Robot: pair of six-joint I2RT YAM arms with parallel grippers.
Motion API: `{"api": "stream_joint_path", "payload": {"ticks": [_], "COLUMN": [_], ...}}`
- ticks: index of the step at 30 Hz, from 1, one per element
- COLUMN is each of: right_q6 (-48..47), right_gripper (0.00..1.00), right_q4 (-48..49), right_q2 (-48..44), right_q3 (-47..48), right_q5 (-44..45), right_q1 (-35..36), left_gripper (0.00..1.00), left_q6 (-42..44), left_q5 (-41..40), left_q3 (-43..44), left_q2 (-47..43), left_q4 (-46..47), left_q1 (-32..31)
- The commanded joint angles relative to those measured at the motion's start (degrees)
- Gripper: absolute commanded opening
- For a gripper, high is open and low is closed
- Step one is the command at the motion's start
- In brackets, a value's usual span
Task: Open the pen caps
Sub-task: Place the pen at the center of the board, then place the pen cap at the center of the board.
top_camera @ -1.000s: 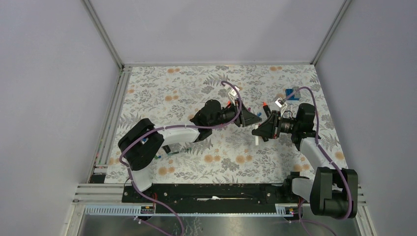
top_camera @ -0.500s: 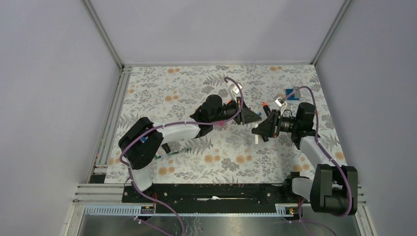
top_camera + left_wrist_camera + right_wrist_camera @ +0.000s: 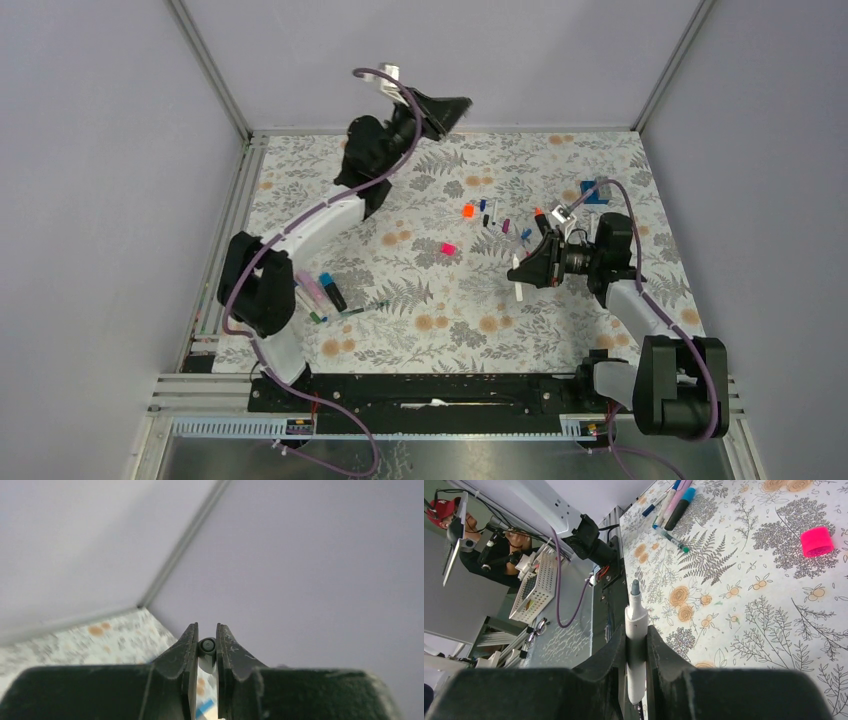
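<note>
By the near-left corner of the floral-patterned worktop (image 3: pixel 300 200) lies a cluster of pens and chunky highlighters (image 3: pixel 322 290), several apparently still capped.

The left gripper (image 3: pixel 458 104) hangs high over the far edge, left of centre, pointing at the right-hand wall. Its jaws are almost together, pinching a small round grey plastic cap (image 3: pixel 207 646), seen end-on in the left wrist view.

Toward the middle of the worktop a stubby pink plastic cap (image 3: pixel 447 248) and a stubby orange plastic cap (image 3: pixel 468 211) lie loose. Just right of them are a few small dark and coloured pieces (image 3: pixel 505 226), too small to identify.

Right of centre, the right gripper (image 3: pixel 524 266) has its jaws closed around the barrel of a slim white pen (image 3: pixel 636 615). The pen's grey tip is bare and points toward the far edge. A blue rectangular block (image 3: pixel 597 190) sits near the far-right corner.

This pen looks opened, so the step in hand is probably setting the grey cap down.

- Bring the left gripper low over bare cloth near the other loose caps before parting the jaws, because a small round cap dropped from this height would likely bounce or roll off.
- Keep it clear of the right gripper on the way down.
- Lay the white pen flat, apart from the capped cluster.
</note>
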Motion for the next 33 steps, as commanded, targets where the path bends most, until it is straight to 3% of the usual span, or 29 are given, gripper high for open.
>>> {"api": "stream_joint_path", "payload": {"ticks": [1, 7, 9, 12, 15, 18, 23, 33], "right_q6": [-2.7, -6.9, -10.9, -29.4, -34.6, -37.7, -40.4, -38.8], "right_gripper": [0.0, 0.0, 0.0, 0.0, 0.0, 0.0, 0.0, 0.04], "right_q4": [-1.2, -6.3, -12.0, -30.4, -34.9, -37.3, -39.2, -41.7], "right_q2": [-2.9, -5.2, -5.3, -4.9, -4.2, -2.8, 0.4, 12.0], "right_q3": [1.3, 2.4, 3.7, 9.0, 10.5, 11.3, 12.1, 17.4], "right_q5": [-1.2, 2.4, 4.3, 15.9, 30.1, 37.6, 45.6, 48.6], "right_q1": [-1.3, -8.9, -10.5, -11.2, -11.2, -11.2, -11.1, -11.1], "left_gripper": [0.0, 0.0, 0.0, 0.0, 0.0, 0.0, 0.0, 0.01], "left_q6": [0.6, 3.8, 4.2, 4.2, 4.2, 4.5, 2.2, 0.1], "left_q5": [-2.9, -1.7, -0.9, 0.4, -1.2, -6.8, -15.3, -17.7], "left_q3": [-2.8, -16.8, -21.2, -26.6, -30.2, -32.4, -32.0, -19.8], "left_q2": [-6.4, -16.2, -19.1, -22.1, -23.2, -22.8, -17.0, 1.4], "left_q4": [4.8, 0.8, -0.9, -4.5, -9.1, -13.9, -20.2, -29.4], "left_q1": [0.3, 0.7, 0.7, 0.3, -1.3, -4.5, -9.2, -13.4]}}
